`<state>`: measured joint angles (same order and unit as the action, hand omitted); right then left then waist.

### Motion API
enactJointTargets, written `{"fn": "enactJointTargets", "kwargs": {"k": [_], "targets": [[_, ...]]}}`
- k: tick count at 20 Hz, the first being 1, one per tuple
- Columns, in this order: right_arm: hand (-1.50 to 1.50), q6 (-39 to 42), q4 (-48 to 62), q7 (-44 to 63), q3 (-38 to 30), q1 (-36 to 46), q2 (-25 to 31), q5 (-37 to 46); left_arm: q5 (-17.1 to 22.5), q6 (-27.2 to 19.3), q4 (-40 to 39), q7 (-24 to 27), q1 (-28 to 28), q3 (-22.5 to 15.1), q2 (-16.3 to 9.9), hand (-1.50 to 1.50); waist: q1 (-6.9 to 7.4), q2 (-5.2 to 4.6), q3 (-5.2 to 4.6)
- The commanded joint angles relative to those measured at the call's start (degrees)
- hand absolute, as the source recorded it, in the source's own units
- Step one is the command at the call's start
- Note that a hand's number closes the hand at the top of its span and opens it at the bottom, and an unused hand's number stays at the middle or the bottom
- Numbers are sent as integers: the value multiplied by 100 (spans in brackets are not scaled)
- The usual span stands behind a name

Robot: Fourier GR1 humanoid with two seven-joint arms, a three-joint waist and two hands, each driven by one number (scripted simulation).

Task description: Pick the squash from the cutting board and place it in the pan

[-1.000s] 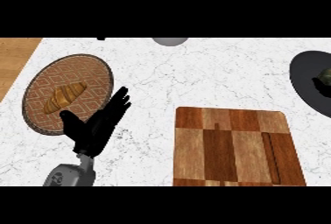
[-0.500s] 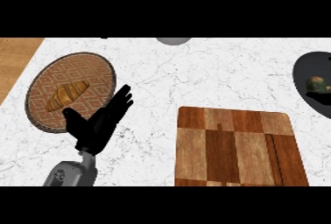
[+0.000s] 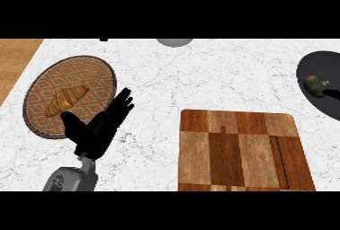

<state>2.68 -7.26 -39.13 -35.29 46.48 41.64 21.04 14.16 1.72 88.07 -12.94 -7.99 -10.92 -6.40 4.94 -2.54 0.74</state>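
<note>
Head view, squash (image 3: 315, 84) in pan (image 3: 312, 67), no writing

Left black hand (image 3: 98, 128) open, fingers straight and spread, pointing up and to the right, thumb out to the left over the lower rim of the round woven brown plate (image 3: 100, 72). Grey forearm (image 3: 72, 177) rising from the lower edge below it.

Squash (image 3: 315, 82) in pan (image 3: 312, 67), bare cutting board (image 3: 242, 152), left hand (image 3: 100, 128) open
</note>
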Motion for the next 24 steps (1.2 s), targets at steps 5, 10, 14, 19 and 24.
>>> {"fn": "enactJointTargets", "kwargs": {"k": [5,10,14,19,24], "targets": [[-150,1890,231,-168,-158,-409,633,-201,18,-6,-3,84,55,32,45,0,-109,-4,9],[-150,2807,181,-609,-113,-762,849,-181,87,95,53,128,126,170,-105,0,-144,19,12],[-150,3141,76,-712,-127,-950,1009,-219,60,11,149,22,169,130,-71,0,-156,47,22],[-150,3493,-103,-820,-25,-1182,1136,-172,102,15,81,-17,192,157,-56,0,-224,58,20],[-150,3448,-222,-938,-33,-1393,1025,-243,132,74,126,61,336,159,-69,0,-203,80,21]]}}
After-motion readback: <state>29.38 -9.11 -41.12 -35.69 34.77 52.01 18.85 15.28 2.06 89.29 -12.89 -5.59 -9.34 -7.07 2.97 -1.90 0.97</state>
